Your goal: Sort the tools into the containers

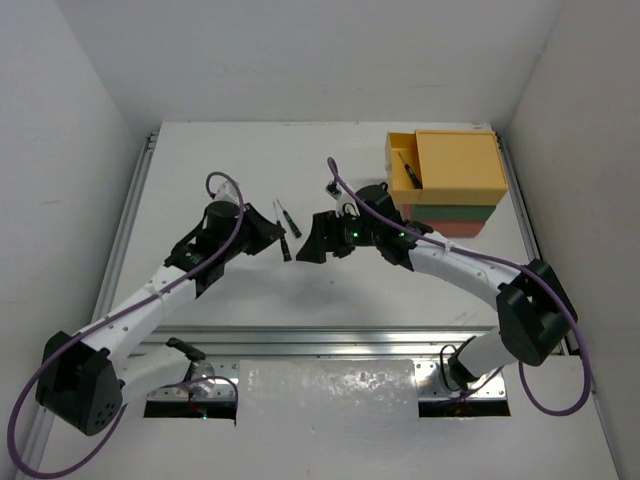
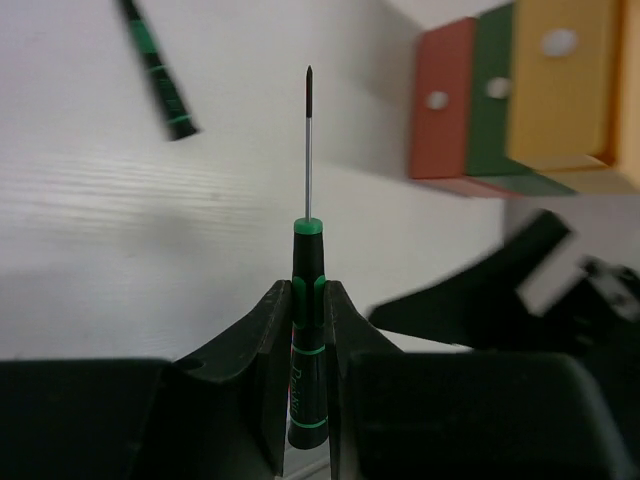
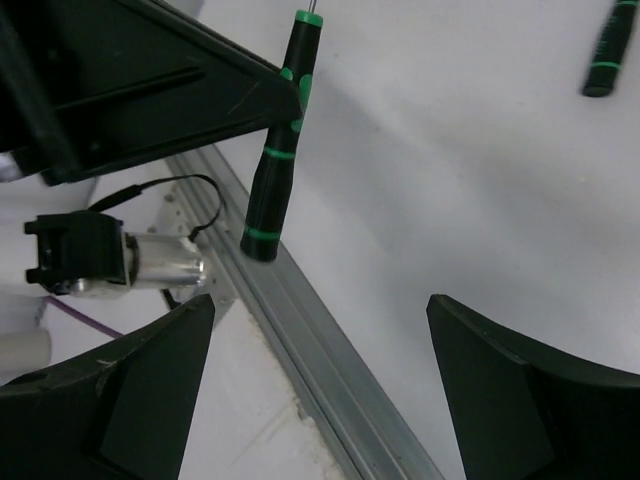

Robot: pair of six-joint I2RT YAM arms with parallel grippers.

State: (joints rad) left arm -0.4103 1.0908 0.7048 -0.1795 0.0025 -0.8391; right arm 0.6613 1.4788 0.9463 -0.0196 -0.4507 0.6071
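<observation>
My left gripper (image 1: 272,238) (image 2: 307,292) is shut on the handle of a thin black-and-green screwdriver (image 2: 307,250) (image 1: 285,250) (image 3: 277,150) and holds it above the table, shaft pointing away. A second screwdriver (image 1: 291,223) (image 2: 160,70) (image 3: 607,50) lies on the table just beyond. My right gripper (image 1: 312,240) (image 3: 320,310) is open and empty, facing the left gripper a short way to its right. The stacked containers stand at the back right: yellow (image 1: 455,165) (image 2: 560,80) on top with its drawer pulled out, dark green (image 1: 450,212) (image 2: 492,95), red-orange (image 1: 455,229) (image 2: 440,100). A third screwdriver (image 1: 408,170) lies in the yellow drawer. The wrenches and the knife are out of view.
A small dark speck (image 1: 330,187) lies on the table in front of the grippers. An aluminium rail (image 3: 300,320) runs along the table's near edge. White walls close in the left, back and right sides.
</observation>
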